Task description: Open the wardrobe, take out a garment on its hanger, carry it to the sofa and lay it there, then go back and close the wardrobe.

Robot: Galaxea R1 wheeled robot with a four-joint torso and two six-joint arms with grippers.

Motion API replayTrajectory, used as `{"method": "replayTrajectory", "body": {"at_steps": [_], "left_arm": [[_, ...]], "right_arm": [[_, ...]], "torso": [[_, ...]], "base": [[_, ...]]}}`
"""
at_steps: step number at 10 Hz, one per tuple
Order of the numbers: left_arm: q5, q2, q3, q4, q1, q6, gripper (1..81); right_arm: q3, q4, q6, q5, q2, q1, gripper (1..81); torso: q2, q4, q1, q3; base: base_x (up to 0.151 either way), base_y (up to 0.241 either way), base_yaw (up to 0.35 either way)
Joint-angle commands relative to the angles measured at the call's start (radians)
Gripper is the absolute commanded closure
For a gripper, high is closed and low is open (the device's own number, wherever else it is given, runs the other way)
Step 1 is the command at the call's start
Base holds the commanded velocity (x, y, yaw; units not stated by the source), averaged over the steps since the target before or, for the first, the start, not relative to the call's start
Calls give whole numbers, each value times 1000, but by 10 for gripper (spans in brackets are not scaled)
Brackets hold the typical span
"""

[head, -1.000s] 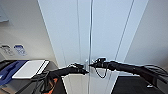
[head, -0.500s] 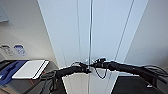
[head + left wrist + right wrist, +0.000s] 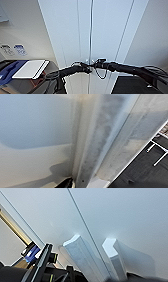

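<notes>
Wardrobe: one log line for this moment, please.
wardrobe: doors shut | left gripper, right gripper: at middle seam handles | grip: unclear

At the lower left of the head view, a desk (image 3: 51, 65) with a dark top is standing against the pale wall, just beside the white wardrobe (image 3: 75, 32). A flat white board (image 3: 30, 68) with a dark edge is lying on the desk. Touching the board's left side, a blue sheet (image 3: 11, 71) is lying flat too. Dark floor (image 3: 130, 86) is showing at the lower right, running up to the wardrobe's foot.
</notes>
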State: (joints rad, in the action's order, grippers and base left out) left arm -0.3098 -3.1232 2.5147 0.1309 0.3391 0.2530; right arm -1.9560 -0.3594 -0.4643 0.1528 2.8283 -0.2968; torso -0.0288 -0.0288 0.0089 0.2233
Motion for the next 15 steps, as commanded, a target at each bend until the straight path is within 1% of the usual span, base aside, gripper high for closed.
{"method": "replayTrajectory", "body": {"at_steps": [1, 2, 3, 4, 5, 6, 7, 9, 10, 11, 12, 13, 15], "left_arm": [[49, -62, -102, 13, -182, -3, 10], [49, -57, -151, 15, -180, -4, 10], [51, -39, -227, 15, -170, -17, 10], [52, 0, -336, 16, -153, -29, 10], [55, 77, -510, 15, -127, -40, 10], [90, 168, -673, 15, -93, -41, 10], [98, 266, -820, 15, -64, -41, 10], [104, 463, -1057, 9, 6, -41, 10], [106, 541, -1149, 6, 51, -40, 10], [106, 620, -1243, 0, 101, -35, 10], [107, 677, -1305, -1, 149, -31, 10], [128, 741, -1363, -3, 200, -27, 10], [143, 860, -1475, -36, 270, -23, 10]], "right_arm": [[97, 10, -5, -13, 19, 129, 10], [129, 8, -5, -16, 19, 112, 10], [155, 10, -5, -36, 21, 95, 10], [181, 10, -5, -42, 19, 81, 10], [215, 10, -5, -44, 15, 61, 10], [253, 3, -4, -67, 9, 38, 10], [293, -1, -2, -85, 1, 9, 10], [373, -4, 9, -87, -20, -49, 10], [423, -4, 10, -88, -36, -78, 10], [493, -19, 15, -87, -66, -104, 10], [551, -47, 13, -87, -98, -132, 10], [616, -85, 13, -84, -147, -167, 10], [742, -148, 13, -79, -268, -236, 10]], "torso": [[0, 0, 0, 0], [0, 0, 0, 0], [0, 0, 0, 0], [0, 0, 0, 0], [0, 0, 0, 0], [0, 0, 1, 0], [0, 0, 1, 0], [1, 0, 2, 0], [1, 0, 2, 0], [2, 0, 3, 0], [2, 0, 3, 0], [2, 0, 3, 0], [2, 0, 3, 0]], "base": [[0, 0, 0], [0, 0, 0], [0, 0, 0], [0, 0, 0], [0, 0, 0], [0, 0, 0], [0, 0, 0], [0, 0, 0], [0, 0, 0], [0, 0, 0], [0, 0, 0], [0, 0, 0], [0, 0, 0]]}}
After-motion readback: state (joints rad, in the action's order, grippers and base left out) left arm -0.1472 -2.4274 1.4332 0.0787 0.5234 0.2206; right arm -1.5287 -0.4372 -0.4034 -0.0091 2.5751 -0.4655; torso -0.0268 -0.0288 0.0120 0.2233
